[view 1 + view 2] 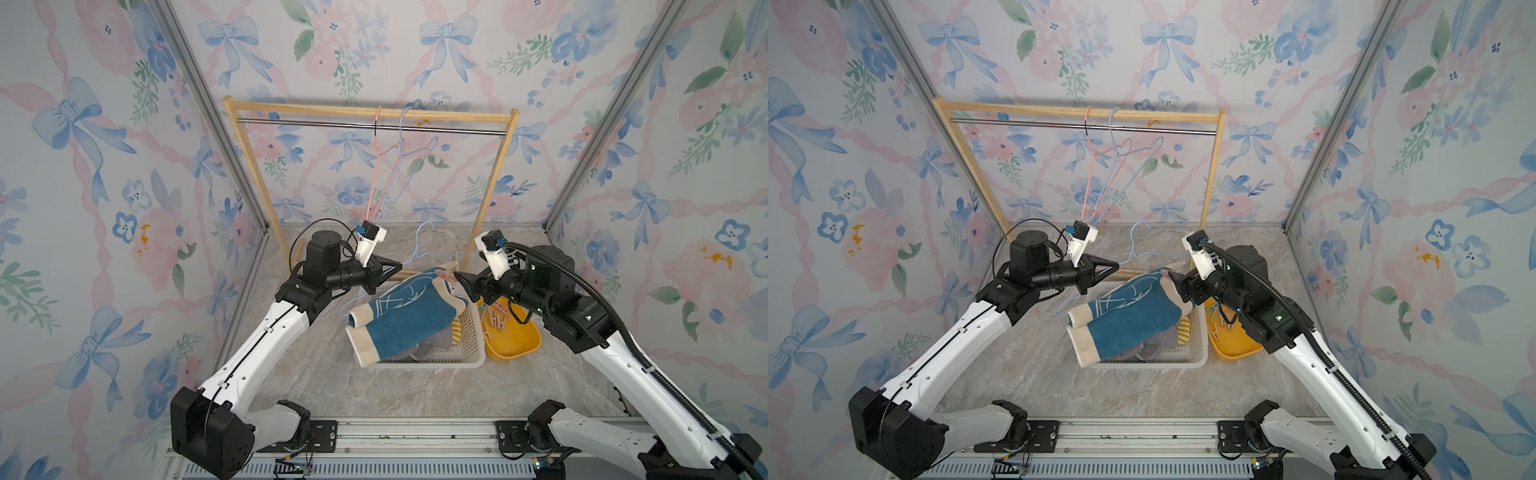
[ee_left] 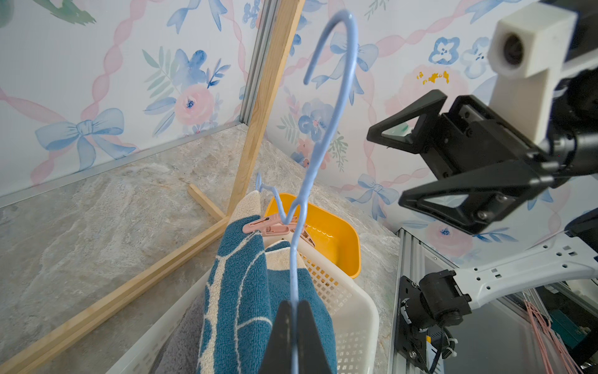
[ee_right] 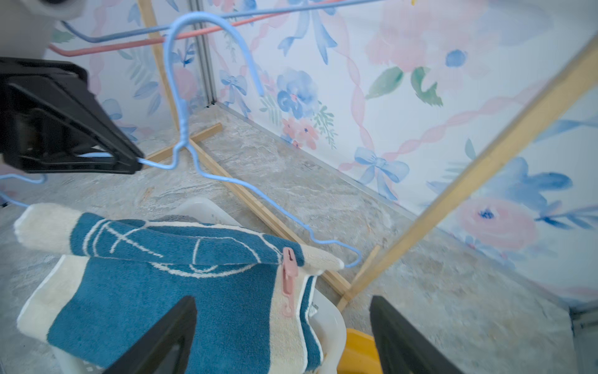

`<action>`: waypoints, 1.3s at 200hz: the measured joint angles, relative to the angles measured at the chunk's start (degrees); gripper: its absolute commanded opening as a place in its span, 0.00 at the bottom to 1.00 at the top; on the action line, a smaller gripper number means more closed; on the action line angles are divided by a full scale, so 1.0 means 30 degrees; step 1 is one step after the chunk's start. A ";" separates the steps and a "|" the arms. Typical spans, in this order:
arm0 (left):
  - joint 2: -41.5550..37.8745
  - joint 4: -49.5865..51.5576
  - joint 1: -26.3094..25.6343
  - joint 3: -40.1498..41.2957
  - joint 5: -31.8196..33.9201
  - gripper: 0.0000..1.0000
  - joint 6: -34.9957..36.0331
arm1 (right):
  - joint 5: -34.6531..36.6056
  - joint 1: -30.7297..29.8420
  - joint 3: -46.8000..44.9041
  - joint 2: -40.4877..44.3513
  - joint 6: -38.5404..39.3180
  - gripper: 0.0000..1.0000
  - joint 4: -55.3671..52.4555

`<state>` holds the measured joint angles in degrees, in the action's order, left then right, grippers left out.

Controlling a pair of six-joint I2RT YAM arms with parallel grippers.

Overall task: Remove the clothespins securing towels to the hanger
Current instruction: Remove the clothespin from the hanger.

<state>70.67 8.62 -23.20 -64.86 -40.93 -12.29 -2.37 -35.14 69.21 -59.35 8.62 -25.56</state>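
1. So, the left gripper (image 2: 296, 311) was clamped shut on the wire of the blue hanger (image 2: 323, 136), on the shoulder just beside the neck, holding it up off the floor over the white basket (image 1: 469, 332).
2. The dark blue towel (image 3: 145, 291) was draped over the hanger's lower bar, with its loose end sagging into the basket.
3. One pink clothespin (image 3: 289, 281) was left on it, pinching the towel near the hanger end closest to the right arm.
4. The right gripper (image 3: 283, 299) was empty with its jaws spread wide.
5. Key relation: in the right wrist view the pin sat dead ahead between the two fingers, just past the tips. In a top view it was just beyond the right gripper (image 1: 459, 282), on the side toward the left arm.
6. Pin's long axis ran from the bar back toward the right gripper, tail end nearest, roughly along the approach line. The jaws opened across it, so a squeeze would likely land on the pin's sides, not its two levers. Cannot tell the levers' plane from these views.
7. Right arm was clearly the nearer one; the left was busy holding.
8. My read: a short straight advance, maybe a wrist roll, then close on the tail.
9. Other pins (image 1: 498, 322) sat in the yellow bin (image 1: 519, 336) beside the basket.
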 measured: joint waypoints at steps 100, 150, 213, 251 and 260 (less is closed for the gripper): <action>0.0000 0.0000 0.0000 0.0095 0.0080 0.00 -0.0087 | -0.0342 -0.3883 -0.2142 -0.0015 0.3468 0.85 0.2914; -0.0036 -0.0015 0.0000 0.0401 -0.0007 0.00 -0.0510 | -0.0080 -0.5362 -0.3840 -0.0007 0.5654 0.80 0.5129; -0.0423 -0.0007 -0.0015 0.0714 -0.0444 0.00 -0.1005 | -0.0364 0.0087 -0.4925 0.1676 0.4517 0.81 0.5748; -0.0503 -0.0007 -0.0015 0.0721 -0.0444 0.00 -0.1005 | -0.0291 0.2586 -0.5187 0.1800 0.0372 0.86 0.5056; -0.0503 -0.0007 -0.0015 0.0721 -0.0444 0.00 -0.1005 | -0.0481 0.3315 -0.5071 0.1377 -0.1107 0.86 0.4787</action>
<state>69.17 8.60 -23.24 -62.70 -42.26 -15.31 -3.81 -25.19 54.00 -55.22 5.30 -11.20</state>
